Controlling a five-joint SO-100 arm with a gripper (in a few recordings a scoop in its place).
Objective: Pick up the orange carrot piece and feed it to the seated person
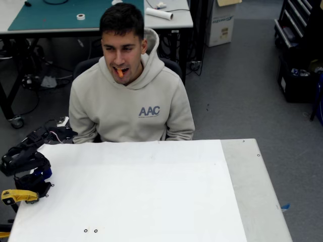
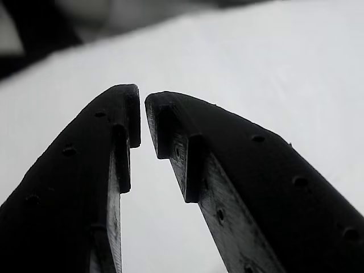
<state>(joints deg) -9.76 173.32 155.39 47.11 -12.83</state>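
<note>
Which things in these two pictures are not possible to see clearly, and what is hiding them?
- Orange carrot piece, fixed view: partly inside the seated person's mouth, so its full length is hidden.
- Person's hands and legs, fixed view: hidden behind the table.
- End effector, wrist view: empty, tips nearly touching; the background beyond the table is blurred.
- Arm base, fixed view: cut by the left edge.

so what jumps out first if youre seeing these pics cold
The seated person behind the white table in the fixed view, mouth open with the orange carrot piece sticking out of it. Next, the black arm folded at the table's left edge, beside a yellow part. In the wrist view, the black pincer looms over the white surface, tips nearly touching with nothing between them.
</note>
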